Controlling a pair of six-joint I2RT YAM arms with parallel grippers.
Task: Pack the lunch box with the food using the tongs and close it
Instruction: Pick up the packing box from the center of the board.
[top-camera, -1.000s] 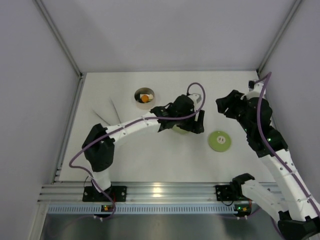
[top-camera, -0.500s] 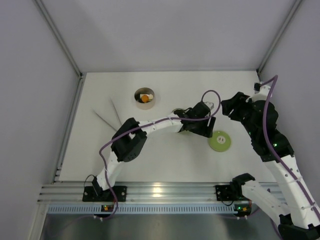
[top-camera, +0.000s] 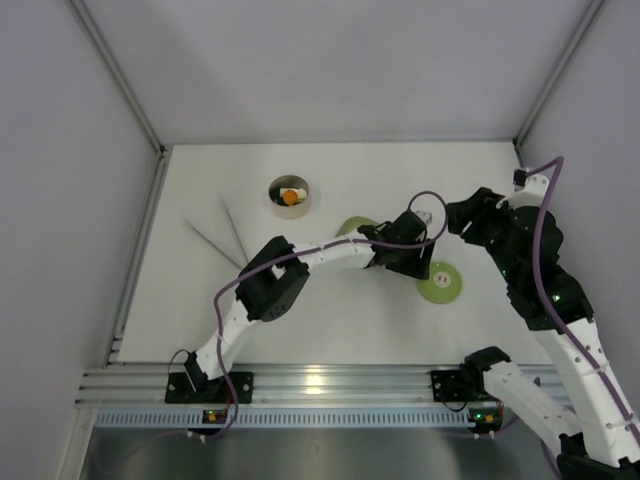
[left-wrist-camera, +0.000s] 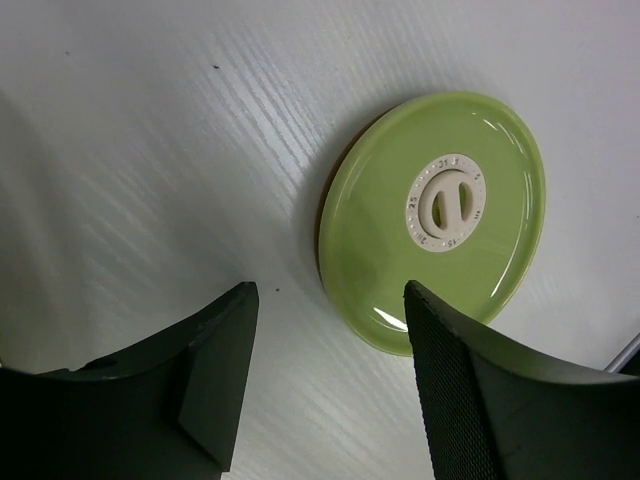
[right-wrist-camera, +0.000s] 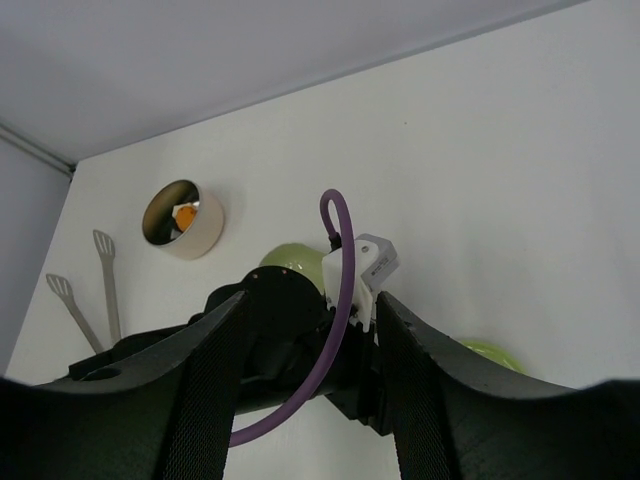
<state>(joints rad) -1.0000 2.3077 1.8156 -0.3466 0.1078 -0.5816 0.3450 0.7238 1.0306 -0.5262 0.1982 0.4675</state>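
The lunch box (top-camera: 290, 197) stands open at the back left, cream outside, with orange and cream food (top-camera: 291, 194) inside it. Its light-green lid (top-camera: 440, 282) lies flat to the right, apart from the box. My left gripper (top-camera: 416, 266) hovers at the lid's left edge. In the left wrist view the lid (left-wrist-camera: 435, 215) sits just ahead of the open left gripper (left-wrist-camera: 328, 292), with nothing between the fingers. The tongs (top-camera: 216, 234) lie at the left, untouched. My right gripper (top-camera: 459, 214) hangs open above the table, holding nothing.
A green rounded dish (top-camera: 352, 227) sits behind the left forearm, partly hidden. The right wrist view shows the lunch box (right-wrist-camera: 183, 218), tongs (right-wrist-camera: 85, 290), dish (right-wrist-camera: 293, 262) and left wrist below. Cage walls enclose the table on three sides.
My left arm has swung right, from over the green dish to the lid's edge, and its jaws have narrowed somewhat. The right arm has drawn back slightly to the right.
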